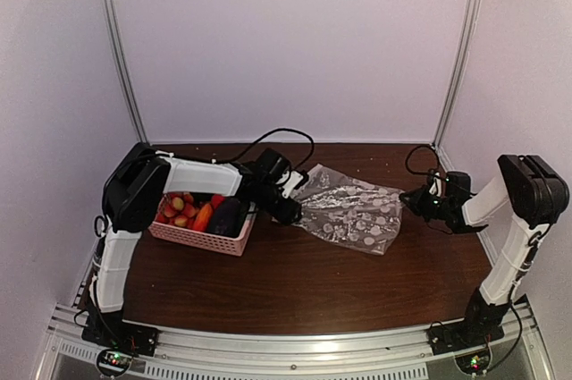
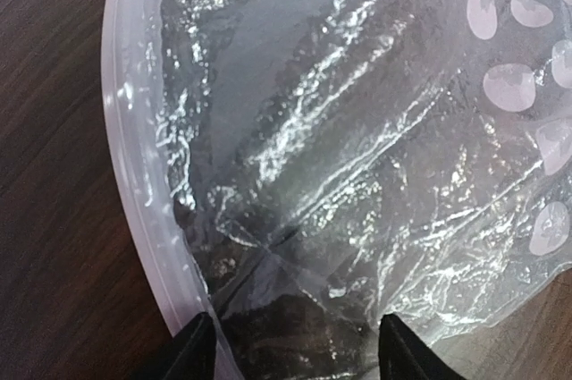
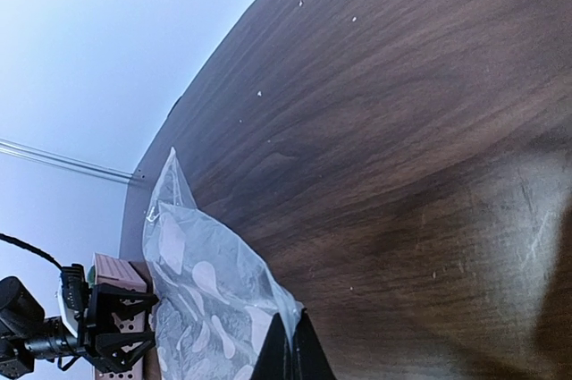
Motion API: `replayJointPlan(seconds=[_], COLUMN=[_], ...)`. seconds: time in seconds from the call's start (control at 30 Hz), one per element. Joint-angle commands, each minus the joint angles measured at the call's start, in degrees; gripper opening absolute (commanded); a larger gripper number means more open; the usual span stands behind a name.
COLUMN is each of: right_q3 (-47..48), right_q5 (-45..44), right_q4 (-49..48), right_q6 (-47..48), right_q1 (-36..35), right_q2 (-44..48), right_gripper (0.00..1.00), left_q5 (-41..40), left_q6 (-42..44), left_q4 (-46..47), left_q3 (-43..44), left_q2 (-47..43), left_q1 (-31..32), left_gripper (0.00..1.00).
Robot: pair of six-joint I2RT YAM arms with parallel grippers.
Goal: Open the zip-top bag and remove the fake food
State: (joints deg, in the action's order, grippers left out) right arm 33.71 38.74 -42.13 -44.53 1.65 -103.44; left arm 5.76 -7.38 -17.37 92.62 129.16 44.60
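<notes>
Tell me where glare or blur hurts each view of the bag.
Top external: soft and dim, bright glints flecking the zip-top bag. Left wrist: sharp, but white glare streaks cross the crinkled plastic. Right wrist: wood grain crisp, a broad pale sheen on the table at right.

Clear zip-top bag (image 1: 349, 210), crinkled and white-dotted, lies flat and slack between the two claws. Its white zip strip (image 2: 134, 174) end sits between the spread fingers of the left claw (image 1: 288, 210), and the far corner is pinched in the closed right claw (image 3: 286, 349). Fake food (image 1: 192, 212) in a pink basket, red berries, an orange carrot and a dark eggplant, is heaped outside the bag, just left of the left claw.
</notes>
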Motion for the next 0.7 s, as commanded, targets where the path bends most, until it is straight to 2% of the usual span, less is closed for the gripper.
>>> replayJointPlan(seconds=[0.0, 0.3, 0.67], right_q3=[-3.16, -8.74, -14.31], right_q5=[-3.16, -5.41, -6.16], right_q4=[-0.56, -2.3, -8.32], right_q6=[0.58, 0.27, -2.51], right_q1=[-0.79, -4.49, -7.03], right_q2=[2.54, 4.72, 4.52], right_gripper=[0.0, 0.0, 0.0], left_q5=[0.73, 3.64, 7.84], left_q6=[4.66, 6.76, 4.3], left_q4=[1.87, 9.88, 10.08], left_q3=[-1.65, -0.94, 10.59], left_q2=[-5.01, -8.37, 4.41], left_q1=[2.91, 12.53, 17.34], left_gripper=[0.64, 0.64, 0.63])
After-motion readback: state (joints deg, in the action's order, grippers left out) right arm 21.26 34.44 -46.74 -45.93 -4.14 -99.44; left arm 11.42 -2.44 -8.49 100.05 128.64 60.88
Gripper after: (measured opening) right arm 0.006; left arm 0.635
